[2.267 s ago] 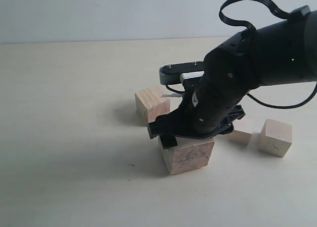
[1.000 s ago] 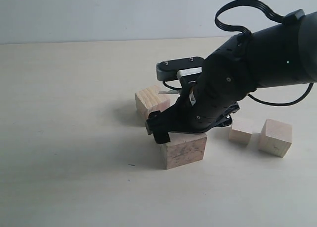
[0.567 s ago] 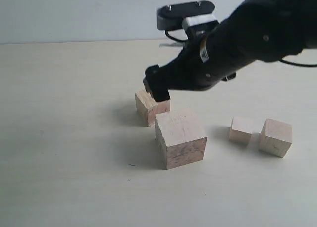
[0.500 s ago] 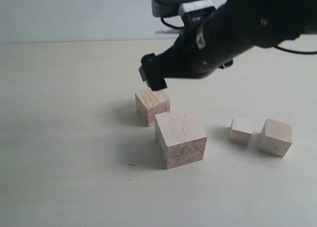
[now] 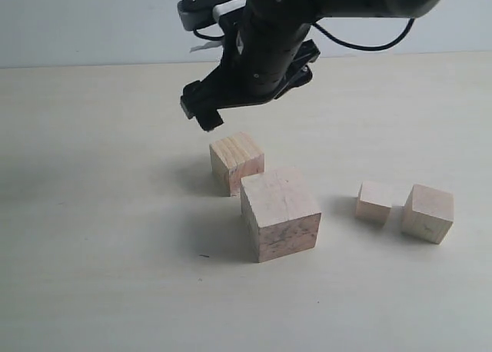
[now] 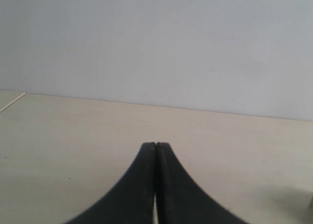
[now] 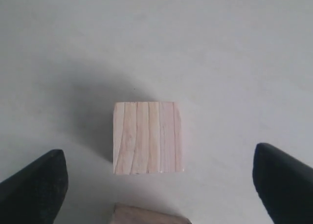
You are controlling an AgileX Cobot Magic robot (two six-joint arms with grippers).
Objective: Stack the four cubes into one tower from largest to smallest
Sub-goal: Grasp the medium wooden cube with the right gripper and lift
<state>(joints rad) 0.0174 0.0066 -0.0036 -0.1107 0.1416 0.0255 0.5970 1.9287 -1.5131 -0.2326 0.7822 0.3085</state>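
Note:
Four wooden cubes sit apart on the table. The largest, speckled cube (image 5: pixel 280 214) is nearest the front. The second cube (image 5: pixel 237 161) stands just behind its left corner. The smallest pale cube (image 5: pixel 374 201) and a slightly bigger pale cube (image 5: pixel 427 212) lie to the right. My right gripper (image 5: pixel 247 92) hangs above the second cube (image 7: pixel 146 137), open wide, with one finger on each side of it and neither touching. An edge of the largest cube (image 7: pixel 146 215) shows below it. My left gripper (image 6: pixel 155 145) is shut on nothing. No tower stands.
The pale tabletop (image 5: pixel 100 237) stretches wide on the left and in front. A plain light wall (image 5: pixel 92 21) runs behind the table's far edge. The right arm's black body and cable (image 5: pixel 361 29) reach in from the upper right.
The right gripper let go of the largest cube, rose, and moved left and back to hang over the second cube. The largest cube stays on the table.

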